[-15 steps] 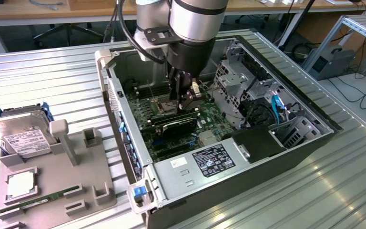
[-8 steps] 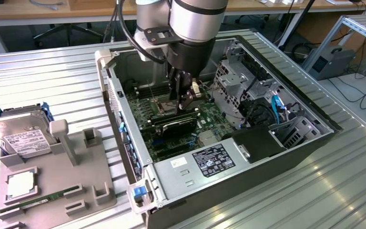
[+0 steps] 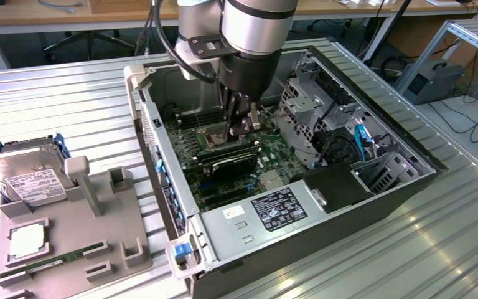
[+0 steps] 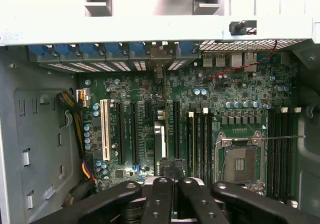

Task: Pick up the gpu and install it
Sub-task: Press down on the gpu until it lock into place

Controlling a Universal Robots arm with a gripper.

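The gpu stands on edge over the green motherboard, inside the open computer case. In the wrist view I see it edge-on, a thin line running from its silver bracket at the slotted rear wall down to my fingers. My gripper is shut on nothing, above the gpu's top edge at the end far from the bracket. In the exterior view the gpu's black face shows just below my gripper, which reaches straight down into the case.
The case's drive cage and power supply flank the gripper. A bare CPU socket lies beside the card. On the exterior view's left, a grey fixture carries a hard drive, a processor and a green memory stick.
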